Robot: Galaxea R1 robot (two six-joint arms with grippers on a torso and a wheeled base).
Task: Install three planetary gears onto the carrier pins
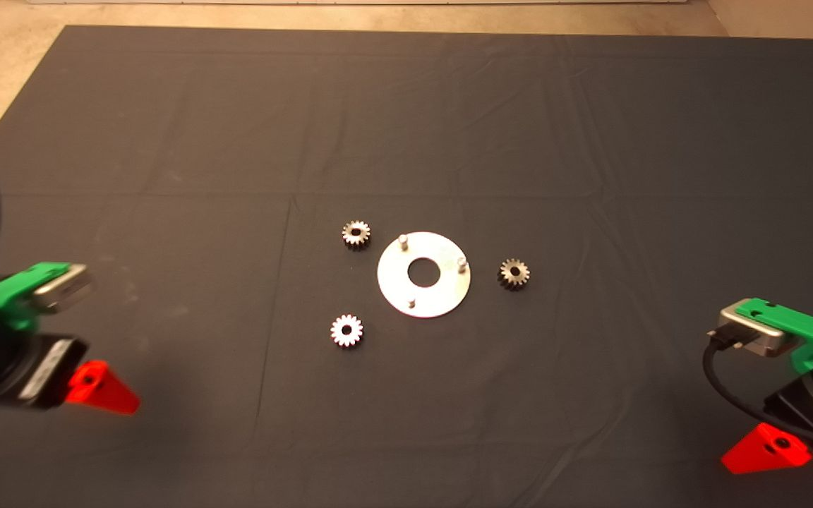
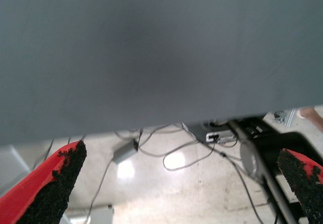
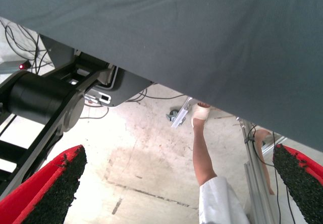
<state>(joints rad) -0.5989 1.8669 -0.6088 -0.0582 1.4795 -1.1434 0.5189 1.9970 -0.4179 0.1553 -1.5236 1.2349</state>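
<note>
Planetary gears, all three of them, lie loose on the counter [image 1: 166,141] around the disc [image 1: 442,289] and none is on a pin. One gear [image 1: 356,234] sits just beside the disc's far left rim, another [image 1: 346,330] lies near its lower left, and the third [image 1: 514,273] is off to its right. On the disc, the carrier pins stand bare: one [image 1: 402,240] up by the first gear, one [image 1: 461,263] on the right rim, one [image 1: 411,303] at the near edge.

So by my read we're right at the opening step, nothing installed. Left hand [image 1: 99,388] is moving at the lower left edge, well apart from the parts; its wrist view shows the two pads [image 2: 55,183] spread wide with nothing between them. Right hand [image 1: 766,448] waits at the lower right, fingers [image 3: 55,183] equally wide and empty.

Next up, I'd say, is a reach to one gear, a pinch across its teeth, then lining its centre hole over a pin, which demands a level, steady lowering.

A dark creased cloth covers the counter. Beyond it, pale floor with trailing cables [image 2: 176,153], and a person's leg [image 3: 203,148] by the right side.
</note>
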